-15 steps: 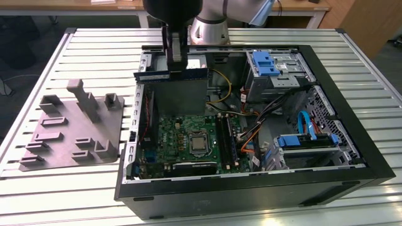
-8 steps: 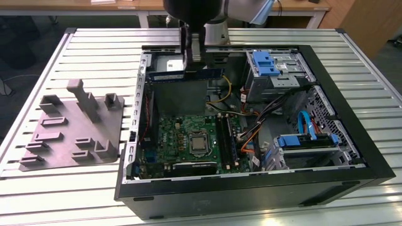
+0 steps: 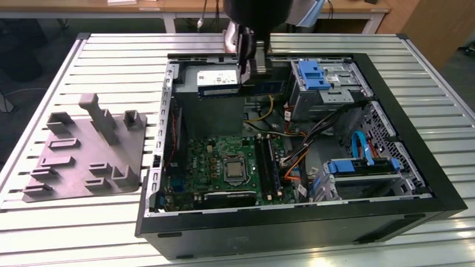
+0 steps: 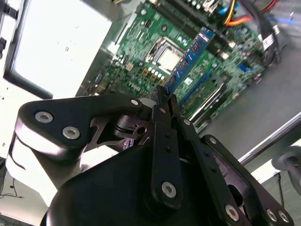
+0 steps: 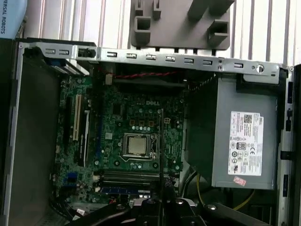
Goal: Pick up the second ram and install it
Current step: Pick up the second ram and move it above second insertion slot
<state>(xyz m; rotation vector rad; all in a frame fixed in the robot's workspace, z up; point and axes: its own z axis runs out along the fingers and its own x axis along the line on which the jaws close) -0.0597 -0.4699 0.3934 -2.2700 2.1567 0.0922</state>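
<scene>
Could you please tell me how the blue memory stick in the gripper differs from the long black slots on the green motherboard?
The thin blue memory stick is clamped in the black gripper, held up off the board; the long black slots sit fixed on the green motherboard. The memory stick is a flat blue card carrying chips; the slots are dark channels. Both are long and narrow.

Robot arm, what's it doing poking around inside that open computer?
The robot arm's gripper is shut on a long, thin memory stick and holds it in the air above the open computer case. The stick is not yet in a slot on the green circuit board. A grey tray sits on the table beside the case, on the exterior view's left.
</scene>
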